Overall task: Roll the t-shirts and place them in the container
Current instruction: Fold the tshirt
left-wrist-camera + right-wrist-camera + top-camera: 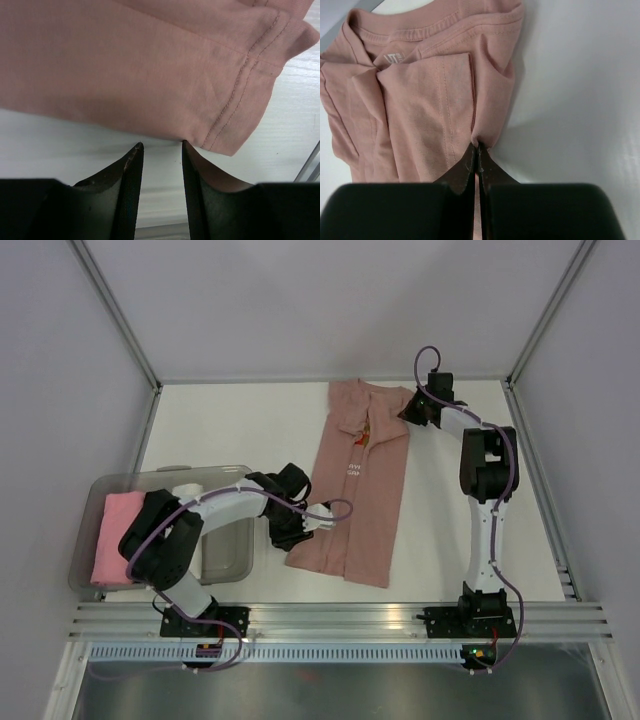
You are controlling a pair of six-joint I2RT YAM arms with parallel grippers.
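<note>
Fingers of right gripper (478,147) are clamping the t-shirt (358,502) at its collar end, by the table (230,420) far edge. Left gripper (160,146) is hovering, parted, at the near hem. Long axis is running far-to-near.

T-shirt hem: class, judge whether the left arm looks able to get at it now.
Probably yes: the left gripper sits right at the t-shirt hem, jaws apart, nothing lying between.

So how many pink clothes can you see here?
2. A dusty pink t-shirt lies folded into a long strip in the middle of the table. A brighter pink cloth sits in the grey bin on the left. More could be hidden under it.
</note>
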